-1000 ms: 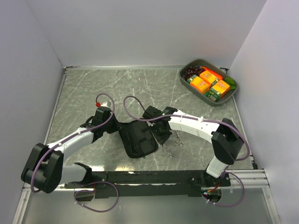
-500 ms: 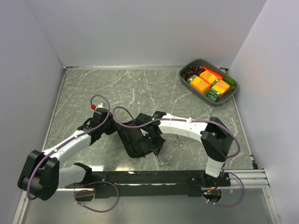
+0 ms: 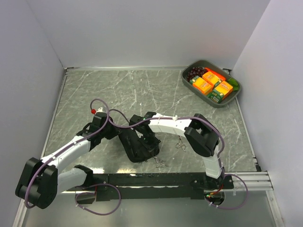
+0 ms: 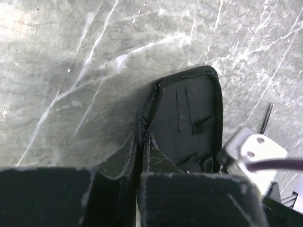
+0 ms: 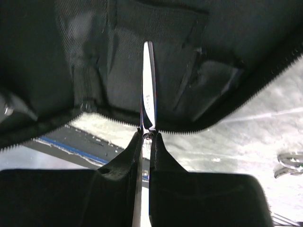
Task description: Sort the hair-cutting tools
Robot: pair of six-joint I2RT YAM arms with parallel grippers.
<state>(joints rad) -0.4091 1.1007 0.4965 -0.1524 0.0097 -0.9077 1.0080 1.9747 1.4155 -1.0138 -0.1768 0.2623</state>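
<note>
**Scissors going into the case**

The right gripper [image 5: 146, 142] is pinching the slim silver metal scissors [image 5: 148, 90] near their pivot, jaws almost closed. It is aiming the blades into the flat black zip case [image 4: 189, 118], probably toward a pocket. The left gripper [image 4: 138, 153] is clamping the case's zipped edge, apparently holding it open. Only the right wrist view is showing that pinch. The overhead view is showing a second silver pair [image 3: 180, 144] lying on the grey marble table [image 3: 94, 94] just beside the case.

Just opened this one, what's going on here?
The left gripper pinches the edge of the open black zip case. The right gripper is shut on a pair of silver scissors, blades pointing into the case's interior. A second pair of scissors lies on the table, right of the case in the top view.
</note>
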